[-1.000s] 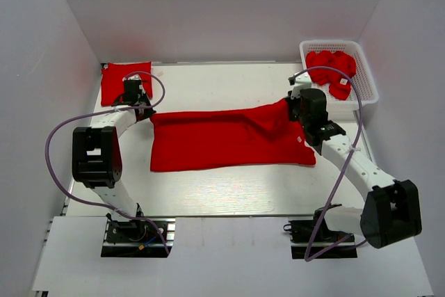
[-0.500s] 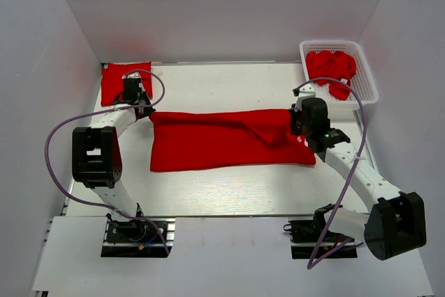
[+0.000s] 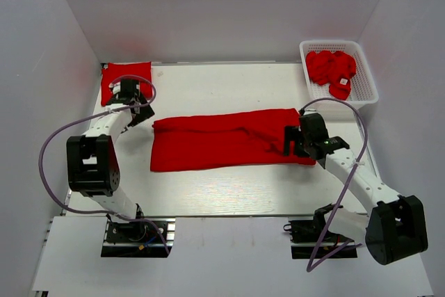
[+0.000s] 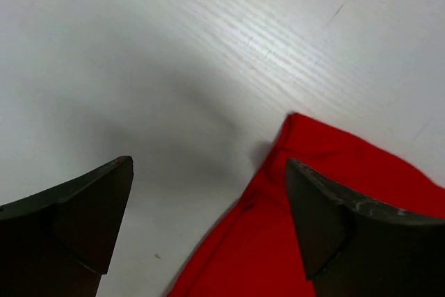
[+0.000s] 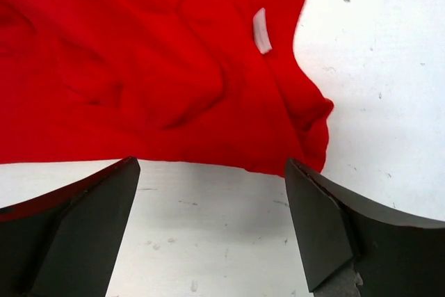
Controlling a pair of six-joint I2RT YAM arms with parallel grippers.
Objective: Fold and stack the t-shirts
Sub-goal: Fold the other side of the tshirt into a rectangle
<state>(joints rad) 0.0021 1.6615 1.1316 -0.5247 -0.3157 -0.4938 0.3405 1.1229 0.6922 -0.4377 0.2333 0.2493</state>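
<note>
Red cloth t-shirt (image 3: 222,141), folded into a long band, lies flat across the middle of the white table (image 3: 229,88). The left gripper (image 4: 208,165) hangs over its far left corner with jaws spread wide and empty. The right gripper (image 5: 212,163) gapes empty above its right end, near the small white tag (image 5: 261,30). A square-folded red t-shirt (image 3: 126,80) sits in the far left corner. Crumpled red t-shirts (image 3: 331,67) fill the white plastic mesh basket (image 3: 366,78) at far right.

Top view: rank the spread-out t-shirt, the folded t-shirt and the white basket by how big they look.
Largest, by far: the spread-out t-shirt.
Next: the white basket.
Smallest: the folded t-shirt, which is visibly smaller than the basket.
</note>
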